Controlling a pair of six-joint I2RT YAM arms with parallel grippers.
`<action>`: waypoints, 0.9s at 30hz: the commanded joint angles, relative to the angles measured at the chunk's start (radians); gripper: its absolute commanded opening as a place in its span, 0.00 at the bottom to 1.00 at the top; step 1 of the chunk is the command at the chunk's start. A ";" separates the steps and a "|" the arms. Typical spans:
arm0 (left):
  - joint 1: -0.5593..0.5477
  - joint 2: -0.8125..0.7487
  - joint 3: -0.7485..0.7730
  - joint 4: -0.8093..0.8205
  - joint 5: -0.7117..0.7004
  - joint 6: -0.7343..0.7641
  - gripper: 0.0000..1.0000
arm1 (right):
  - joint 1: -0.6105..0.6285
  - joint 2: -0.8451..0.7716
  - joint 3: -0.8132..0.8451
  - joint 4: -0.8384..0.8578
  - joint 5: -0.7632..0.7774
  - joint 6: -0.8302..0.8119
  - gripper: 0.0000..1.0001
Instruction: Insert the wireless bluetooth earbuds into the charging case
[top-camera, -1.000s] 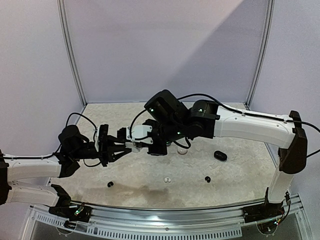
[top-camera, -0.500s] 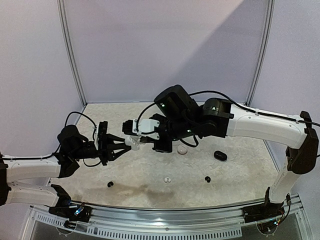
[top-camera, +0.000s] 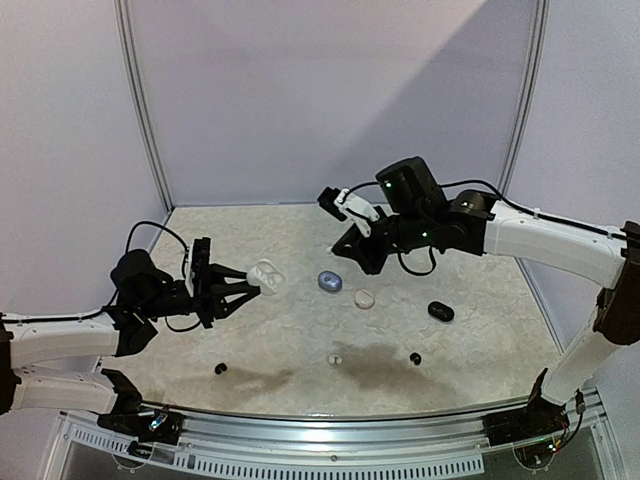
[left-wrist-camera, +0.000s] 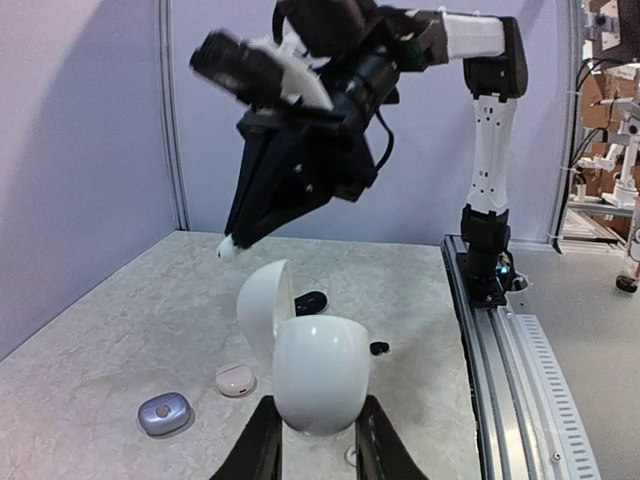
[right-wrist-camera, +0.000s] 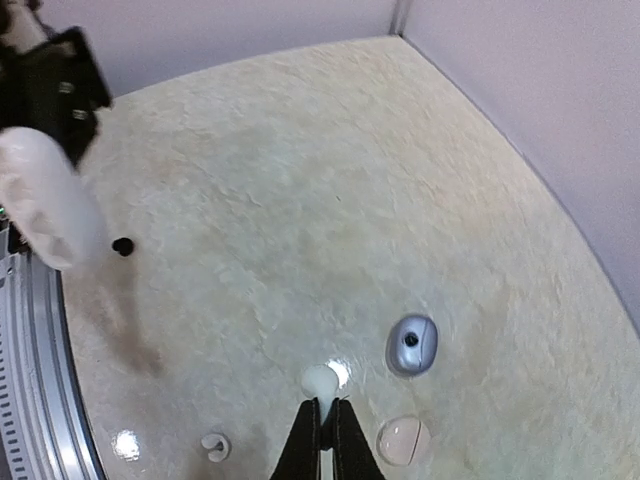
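Note:
My left gripper is shut on the white charging case, whose lid stands open; from above the case hangs over the left part of the table in that gripper. My right gripper is shut on a white earbud, seen from the left wrist as a white bud at the fingertips. It hangs above and right of the case, apart from it. On the table lie a white earbud and two black earbuds.
A blue case, a pale pink case and a black case lie in the middle and right of the table. Walls close the back and both sides; a metal rail runs along the near edge.
The right gripper, which was at the open case a second ago, has drawn back up and to the right with the white earbud. The left gripper still holds the case in about the same place.

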 joint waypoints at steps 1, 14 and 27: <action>-0.001 -0.021 -0.010 0.026 -0.014 -0.017 0.00 | -0.060 0.019 -0.124 0.027 -0.062 0.265 0.00; -0.001 -0.044 -0.018 0.025 -0.008 -0.028 0.00 | -0.168 0.287 -0.245 0.126 -0.290 0.462 0.00; -0.001 -0.040 -0.017 0.030 -0.008 -0.031 0.00 | -0.201 0.410 -0.227 0.094 -0.325 0.485 0.11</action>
